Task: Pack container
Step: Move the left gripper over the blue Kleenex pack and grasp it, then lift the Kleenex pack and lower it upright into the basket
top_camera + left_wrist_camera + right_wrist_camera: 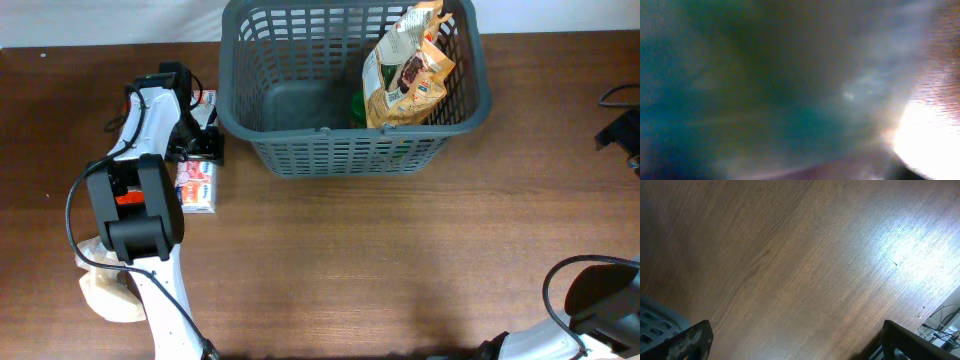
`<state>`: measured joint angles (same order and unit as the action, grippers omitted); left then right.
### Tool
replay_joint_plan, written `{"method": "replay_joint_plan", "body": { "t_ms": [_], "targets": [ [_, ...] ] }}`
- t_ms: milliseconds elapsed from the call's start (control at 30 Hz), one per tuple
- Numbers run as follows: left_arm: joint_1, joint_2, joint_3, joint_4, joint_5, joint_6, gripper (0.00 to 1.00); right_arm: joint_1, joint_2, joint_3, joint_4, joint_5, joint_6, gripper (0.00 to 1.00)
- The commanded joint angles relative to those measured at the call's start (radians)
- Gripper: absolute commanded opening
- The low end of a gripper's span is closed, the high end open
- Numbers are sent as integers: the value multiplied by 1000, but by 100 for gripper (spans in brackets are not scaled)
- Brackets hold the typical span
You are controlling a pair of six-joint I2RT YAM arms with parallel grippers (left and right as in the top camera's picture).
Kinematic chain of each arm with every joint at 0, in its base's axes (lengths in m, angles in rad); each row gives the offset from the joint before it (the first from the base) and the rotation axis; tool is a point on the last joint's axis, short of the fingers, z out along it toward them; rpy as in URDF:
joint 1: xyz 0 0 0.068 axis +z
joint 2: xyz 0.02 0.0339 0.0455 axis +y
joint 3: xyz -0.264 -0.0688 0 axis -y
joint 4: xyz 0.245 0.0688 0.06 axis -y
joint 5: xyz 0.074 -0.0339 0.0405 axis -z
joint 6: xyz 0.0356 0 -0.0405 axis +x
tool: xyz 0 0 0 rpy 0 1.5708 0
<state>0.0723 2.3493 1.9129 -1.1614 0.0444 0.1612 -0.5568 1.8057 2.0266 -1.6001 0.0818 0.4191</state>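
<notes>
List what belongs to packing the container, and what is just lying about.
Belongs to the job:
- container
- snack bag, standing inside it
- green item beside the bag
- white carton on the table, under the left gripper

Lying about:
- pale object by the left arm's base, too hidden to identify
- black cable at the right edge

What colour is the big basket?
The basket is dark grey, clearest in the overhead view.
</notes>
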Motion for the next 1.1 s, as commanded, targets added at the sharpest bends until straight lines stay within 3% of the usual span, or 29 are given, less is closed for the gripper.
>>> {"method": "replay_joint_plan", "body": {
  "t_ms": [0, 33, 67, 367, 467, 633, 767, 867, 1067],
  "targets": [
    [2, 9, -10, 2, -24, 9, 23, -6, -15, -3, 0, 2, 8, 99],
    [2, 8, -10, 2, -38, 8, 3, -6, -15, -3, 0, 2, 8, 99],
    [3, 8, -7, -2, -47, 2, 2, -6, -15, -3, 0, 2, 8, 99],
    [15, -43, 210, -113, -67, -74, 2, -6, -15, -3, 0, 2, 8, 99],
    [47, -153, 383, -158, -68, -144, 2, -6, -15, -3, 0, 2, 8, 99],
    [52, -352, 518, -180, -55, -176, 2, -6, -15, -3, 0, 2, 8, 99],
    [-10, -565, 530, -167, -51, -168, 2, -6, -15, -3, 0, 2, 8, 99],
    [-143, -735, 530, -81, -7, -168, 2, -6, -15, -3, 0, 2, 8, 99],
    [-337, -763, 528, 59, 128, -169, 2, -6, -15, -3, 0, 2, 8, 99]
  ]
}}
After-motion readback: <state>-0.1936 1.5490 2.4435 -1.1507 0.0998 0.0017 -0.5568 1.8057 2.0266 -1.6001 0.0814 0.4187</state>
